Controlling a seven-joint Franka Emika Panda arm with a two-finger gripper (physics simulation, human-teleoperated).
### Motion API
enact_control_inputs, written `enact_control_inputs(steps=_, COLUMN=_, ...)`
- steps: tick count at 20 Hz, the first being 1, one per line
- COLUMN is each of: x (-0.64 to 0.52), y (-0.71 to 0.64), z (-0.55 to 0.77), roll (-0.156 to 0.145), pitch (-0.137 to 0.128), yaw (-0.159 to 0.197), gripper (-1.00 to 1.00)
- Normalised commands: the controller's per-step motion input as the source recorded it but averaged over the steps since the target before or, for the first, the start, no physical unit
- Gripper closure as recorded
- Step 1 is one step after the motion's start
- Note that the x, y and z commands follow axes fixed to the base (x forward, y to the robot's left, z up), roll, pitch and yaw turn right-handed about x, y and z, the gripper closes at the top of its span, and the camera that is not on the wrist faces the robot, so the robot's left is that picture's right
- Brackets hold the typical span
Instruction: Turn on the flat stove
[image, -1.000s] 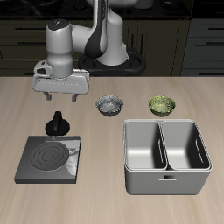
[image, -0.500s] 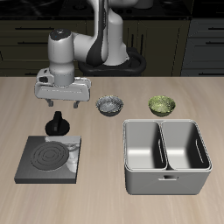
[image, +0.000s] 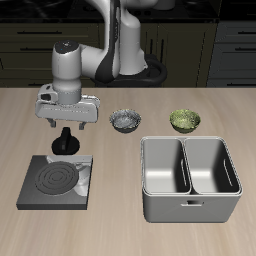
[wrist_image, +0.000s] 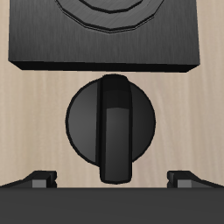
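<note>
The flat stove (image: 58, 182) is a thin dark grey square plate near the table's front edge, and its ring burner (image: 54, 178) is grey, not glowing. The black round knob (image: 66, 144) stands just behind the plate. My gripper (image: 68, 124) hangs open right above the knob, its fingers apart and lowered toward it without touching. In the wrist view the knob (wrist_image: 112, 127) lies straight below, its raised bar (wrist_image: 113, 131) running between my fingertips (wrist_image: 39, 178), with the stove's edge (wrist_image: 105, 39) beyond.
A grey double-compartment metal tub (image: 190, 178) stands beside the stove. Two small bowls sit farther back: a dark patterned one (image: 125, 120) and a green one (image: 184, 120). Dark cabinets line the back.
The gripper has come down and shifted slightly toward the knob, staying open. The stove, tub and bowls have not moved.
</note>
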Motion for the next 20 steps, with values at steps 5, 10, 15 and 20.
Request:
enact_control_inputs(steps=5, x=0.08, y=-0.07, z=-0.12, roll=-0.023, pitch=0.021, yaw=-0.012, gripper=-1.0)
enact_control_inputs(steps=10, x=0.03, y=0.07, z=-0.21, roll=0.009, pitch=0.028, yaw=-0.011, gripper=-1.0)
enact_control_inputs(steps=15, x=-0.03, y=0.19, z=-0.21, roll=0.019, pitch=0.029, yaw=-0.014, gripper=-1.0)
enact_control_inputs(steps=20, x=-0.11, y=-0.07, z=-0.42, roll=-0.008, pitch=0.054, yaw=-0.058, gripper=-1.0)
